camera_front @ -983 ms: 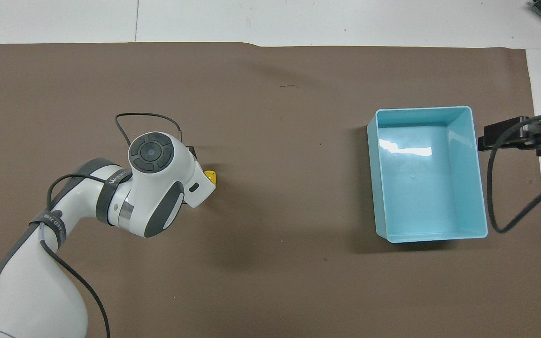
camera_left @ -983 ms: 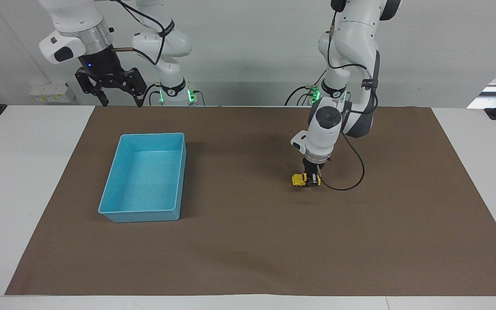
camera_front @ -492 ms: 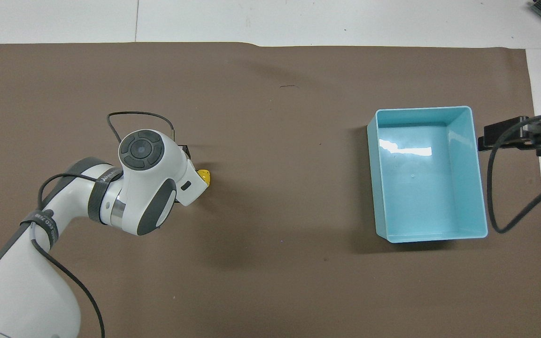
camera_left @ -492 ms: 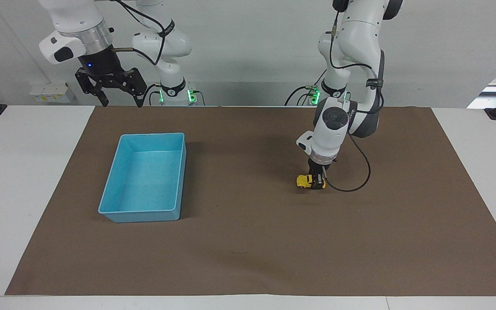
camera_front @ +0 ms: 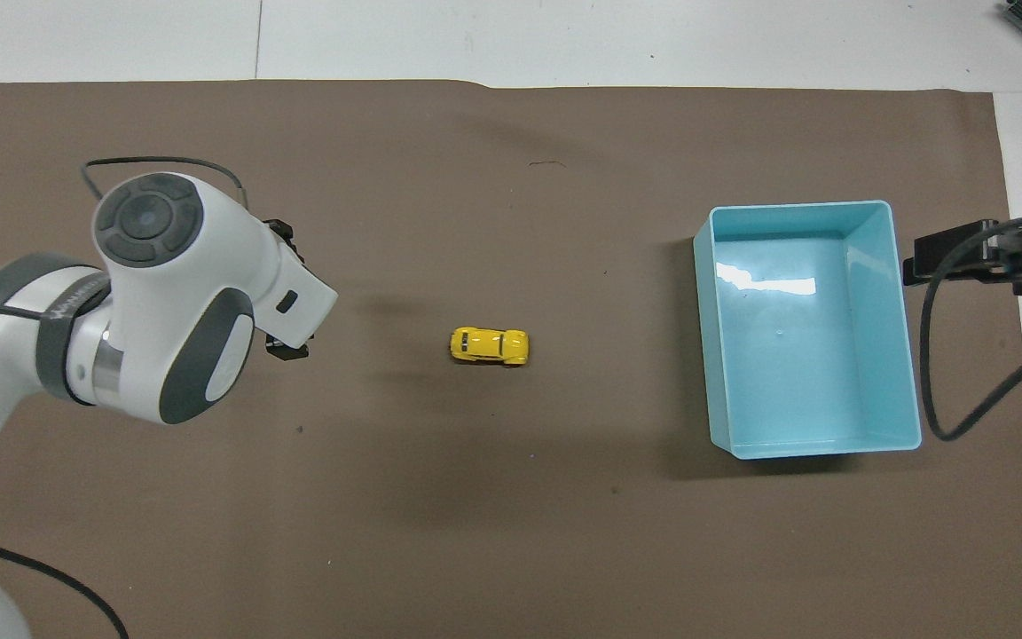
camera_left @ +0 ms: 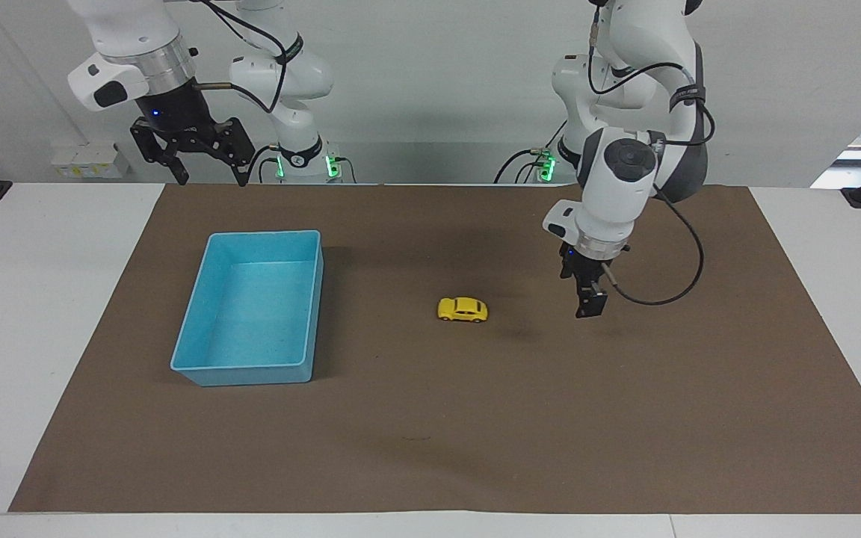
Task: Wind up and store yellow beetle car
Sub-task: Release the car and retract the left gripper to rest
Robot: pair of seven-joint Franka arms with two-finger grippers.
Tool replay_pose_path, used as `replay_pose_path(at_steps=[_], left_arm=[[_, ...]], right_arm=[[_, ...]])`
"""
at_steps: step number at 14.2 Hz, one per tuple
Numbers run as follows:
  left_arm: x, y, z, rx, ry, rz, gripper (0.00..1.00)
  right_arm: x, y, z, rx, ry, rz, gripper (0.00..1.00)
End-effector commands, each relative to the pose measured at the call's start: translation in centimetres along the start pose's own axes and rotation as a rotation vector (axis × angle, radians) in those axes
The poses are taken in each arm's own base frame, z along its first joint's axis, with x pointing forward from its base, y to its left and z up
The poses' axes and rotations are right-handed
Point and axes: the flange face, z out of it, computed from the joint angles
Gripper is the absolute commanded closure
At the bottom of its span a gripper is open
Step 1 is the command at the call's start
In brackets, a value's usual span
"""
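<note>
The yellow beetle car [camera_left: 463, 309] stands free on its wheels on the brown mat, between the blue bin [camera_left: 315, 299] and my left gripper; it also shows in the overhead view [camera_front: 489, 345]. My left gripper [camera_left: 588, 308] hangs open and empty a little above the mat, beside the car toward the left arm's end; it also shows in the overhead view [camera_front: 287, 297]. My right gripper [camera_left: 209, 173] is open and empty, held high near the robots' edge of the table, and waits.
The blue bin [camera_front: 795, 207] is empty and sits toward the right arm's end of the brown mat [camera_left: 430, 433]. A black cable loops from the left wrist [camera_left: 670, 291].
My left gripper let go of the car, rose and pulled back toward the left arm's end. The car rolled across the mat toward the blue bin. The right arm has not moved.
</note>
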Motion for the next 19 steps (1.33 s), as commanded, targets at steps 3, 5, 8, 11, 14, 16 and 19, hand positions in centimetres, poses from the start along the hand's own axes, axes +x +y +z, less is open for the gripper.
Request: replay_pose_path(at_steps=[3, 5, 8, 11, 14, 16, 19], left_arm=[[-8.9, -3.4, -4.5, 0.055, 0.010, -0.449, 0.00], [-12.8, -4.9, -5.7, 0.042, -0.002, -0.687, 0.00], [-15.0, -5.7, -8.8, 0.029, -0.004, -1.067, 0.00], [-14.9, -5.7, -13.9, 0.031, 0.010, -1.266, 0.00], [-16.0, -5.1, -18.0, 0.003, -0.031, -1.280, 0.00], [-16.5, -4.4, -19.5, -0.018, -0.071, -1.277, 0.00], [-17.3, -3.1, -19.4, -0.031, -0.072, -1.267, 0.00]], right_arm=[[-0.5, 0.3, -0.4, 0.017, -0.007, 0.024, 0.00], [-0.8, 1.1, -0.4, 0.012, -0.014, 0.037, 0.00], [-0.7, 3.0, -0.3, 0.010, -0.017, 0.072, 0.00], [-0.7, 2.5, -0.3, 0.014, -0.017, 0.063, 0.00], [-0.8, 1.8, -0.4, 0.022, -0.017, 0.036, 0.00], [-0.9, 1.6, -0.3, 0.024, -0.016, -0.086, 0.00], [-1.5, 1.7, 0.2, 0.026, -0.029, -0.340, 0.00]])
